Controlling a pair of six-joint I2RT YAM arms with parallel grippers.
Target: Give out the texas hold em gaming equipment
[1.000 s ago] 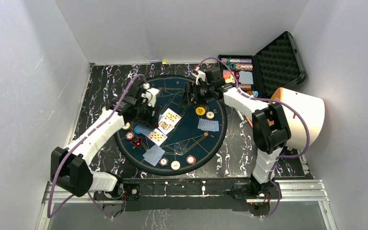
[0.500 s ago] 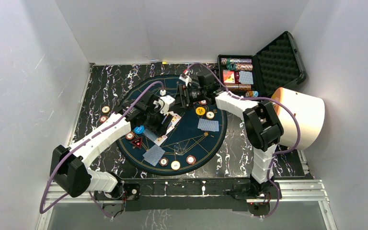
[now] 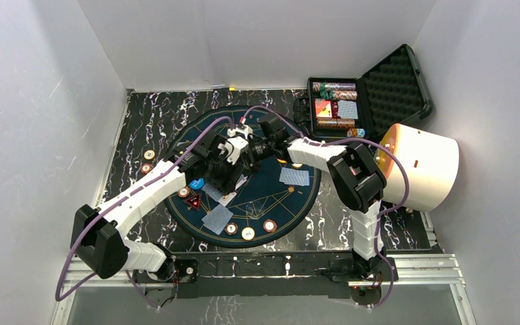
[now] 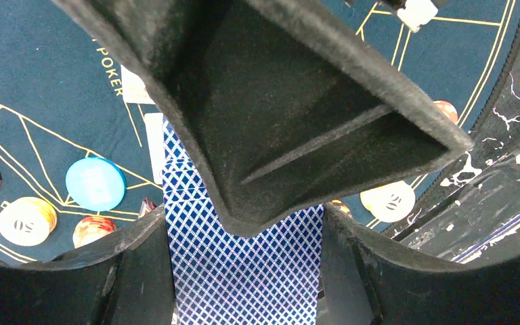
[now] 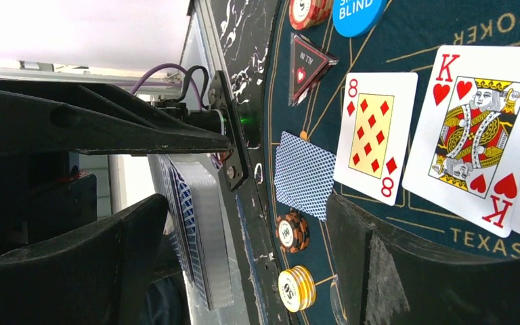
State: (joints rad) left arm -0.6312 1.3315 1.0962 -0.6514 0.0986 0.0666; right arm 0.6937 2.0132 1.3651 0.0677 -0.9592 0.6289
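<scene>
My left gripper hovers over the middle of the round poker mat, shut on a deck of blue-backed playing cards. The deck fills the gap between its two fingers. My right gripper meets it from the back right and stands open, its fingers on either side of the deck, apart from it. One right finger hides the deck's far end in the left wrist view. On the mat lie a face-up eight of diamonds, a king of hearts, face-down cards, chips and a blue button.
An open black case with chip rows and cards stands at the back right, its foam lid raised. A big white cylinder lies right of the mat. Two chips sit on the marble table left of the mat.
My right gripper has travelled left across the mat from its back right edge to the left gripper. The left gripper has moved right to the centre with the deck.
</scene>
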